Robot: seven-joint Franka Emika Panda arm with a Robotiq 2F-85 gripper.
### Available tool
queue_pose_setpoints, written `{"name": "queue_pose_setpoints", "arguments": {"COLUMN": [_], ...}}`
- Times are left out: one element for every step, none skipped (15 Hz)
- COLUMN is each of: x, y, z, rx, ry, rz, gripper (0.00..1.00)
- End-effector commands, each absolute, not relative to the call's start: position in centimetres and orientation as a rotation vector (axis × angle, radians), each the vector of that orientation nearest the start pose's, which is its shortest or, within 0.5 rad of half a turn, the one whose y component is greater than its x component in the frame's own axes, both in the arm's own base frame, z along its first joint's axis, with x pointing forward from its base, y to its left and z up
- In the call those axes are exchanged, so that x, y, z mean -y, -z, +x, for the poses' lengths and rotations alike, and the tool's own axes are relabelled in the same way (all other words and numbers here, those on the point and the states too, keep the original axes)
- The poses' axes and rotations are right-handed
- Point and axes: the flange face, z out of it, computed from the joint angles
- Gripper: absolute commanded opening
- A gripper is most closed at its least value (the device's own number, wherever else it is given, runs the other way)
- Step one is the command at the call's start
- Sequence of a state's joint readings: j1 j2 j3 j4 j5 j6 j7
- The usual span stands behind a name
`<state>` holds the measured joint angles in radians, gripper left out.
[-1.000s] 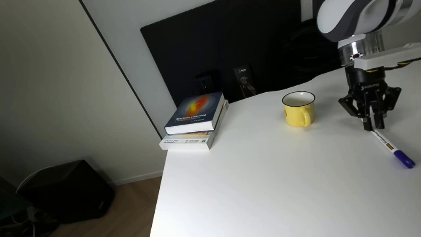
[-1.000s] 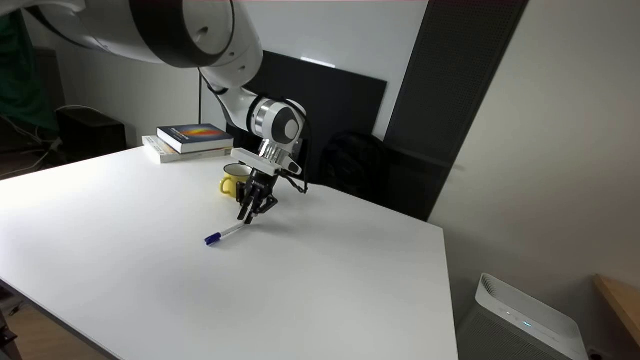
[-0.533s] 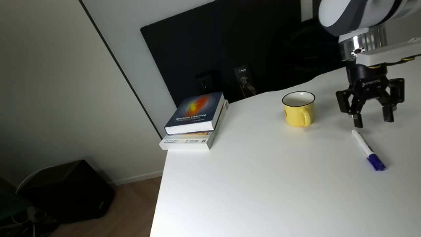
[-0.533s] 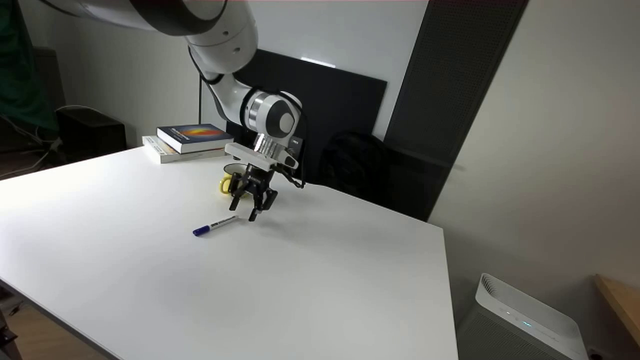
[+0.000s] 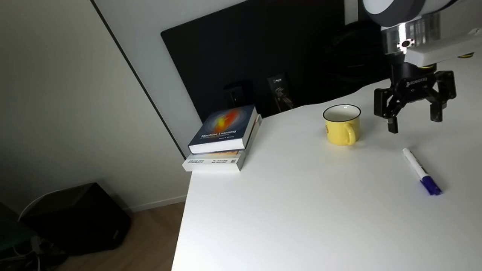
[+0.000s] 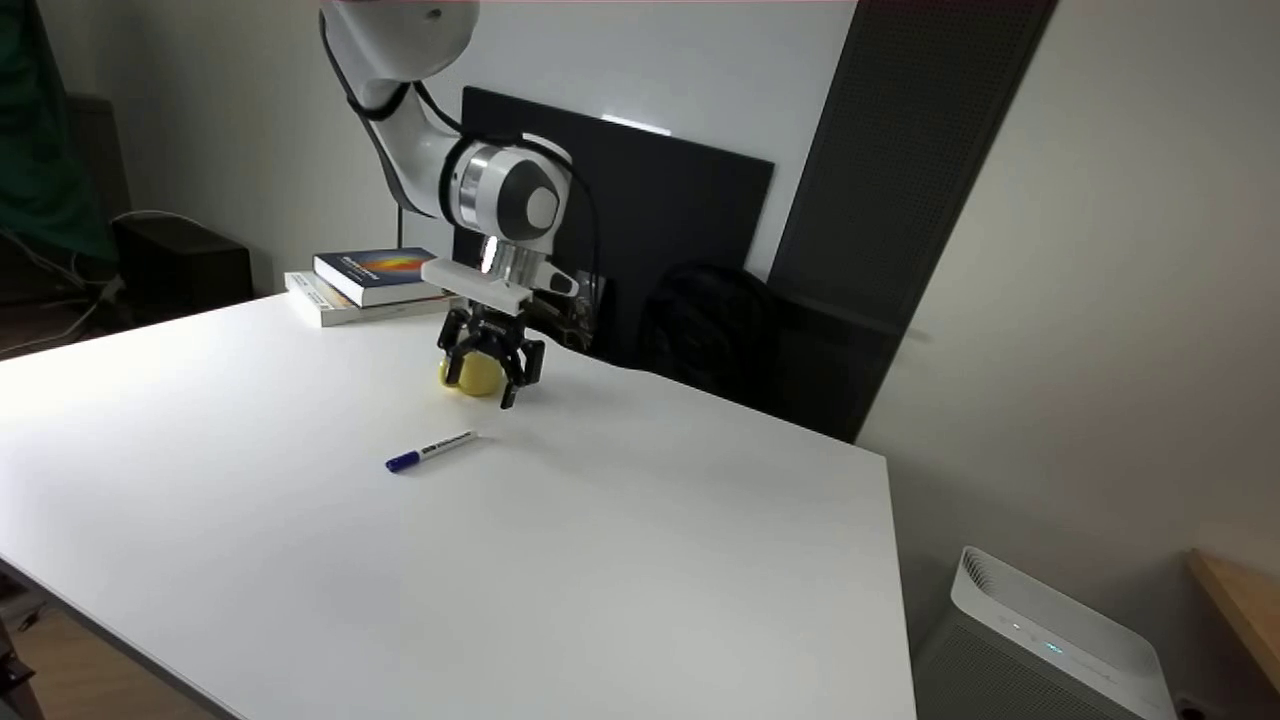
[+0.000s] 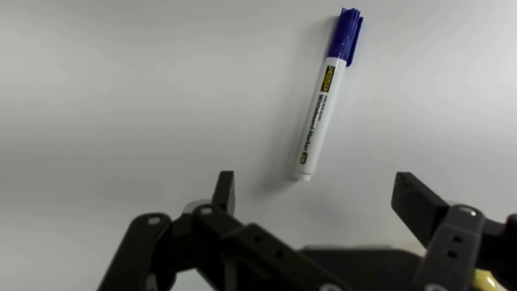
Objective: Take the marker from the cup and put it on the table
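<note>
Slim white cylindrical whiteboard marker point(image 7: 321, 109), barrel printed, cap blue-violet, apparently all plastic: lies flat on the smooth white tabletop point(image 6: 650, 560), outside the squat yellow round-bodied mug point(image 5: 339, 131) and apart from it, plain end nearer. Handling, by judgement: light, stiff, hardly fragile; the slick round barrel may roll or twist in a pinch, though the clip (a slender bar along one side of the cap) should check it. Best hold: squarely across mid-barrel, clear of cap and plain end; with the marker out of the mug and down, no fresh grasp seems called for. Black angular two-fingered gripper point(image 5: 414, 124): hangs above the tabletop, blocky matte fingers point(image 7: 223, 192) spread wide, nothing held between them; in an exterior view it hides the mug's upper part. Mug, further: upright, glossy, perhaps enamelled; dark rim line, pale interior, one looped handle; inner floor not shown. Dark-blue hard-edged book point(image 5: 226, 126) with flame-coloured cover art, stacked on a thick white-edged book point(image 5: 212, 162); paper, squared corners. Pale grey-white box-shaped appliance point(image 6: 1020, 665), rounded corners, finely perforated face, stands beyond the tabletop's edge.
</note>
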<state>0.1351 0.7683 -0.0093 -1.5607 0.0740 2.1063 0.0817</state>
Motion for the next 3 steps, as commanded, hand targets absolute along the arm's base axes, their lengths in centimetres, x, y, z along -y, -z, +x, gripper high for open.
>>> {"name": "queue_pose_setpoints", "arguments": {"x": [-9.06,-9.10,-9.08], "y": [-17.73,-17.85,-17.94], "z": [66.80,66.52,66.36], "rx": [0.007,0.010,0.011], "ry": [-0.341,-0.337,-0.336], "rz": [-3.094,-3.095,-3.096], "gripper": [1.00,1.00,1.00]}}
